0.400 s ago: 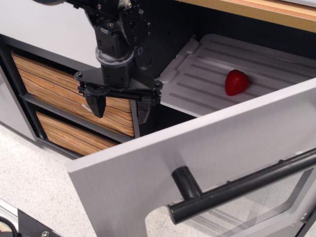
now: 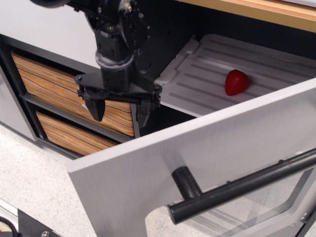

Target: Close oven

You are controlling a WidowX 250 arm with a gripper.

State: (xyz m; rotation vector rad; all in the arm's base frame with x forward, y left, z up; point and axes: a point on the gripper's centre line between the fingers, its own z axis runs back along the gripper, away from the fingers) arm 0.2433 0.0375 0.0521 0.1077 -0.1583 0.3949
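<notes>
The oven's big brushed-grey door hangs open toward me, with its black bar handle and clear window at the lower right. Behind it the ribbed light-grey tray sits in the dark cavity and carries a red strawberry. My gripper hangs open and empty, fingers pointing down, just above the door's upper left edge and in front of the cavity's left side. It touches nothing.
Two striped wood-grain drawers stand in a dark frame at the left, right behind the gripper. A wooden counter edge runs above the oven. Speckled white floor lies at lower left.
The gripper has shifted very slightly down. The door and strawberry have not moved.
</notes>
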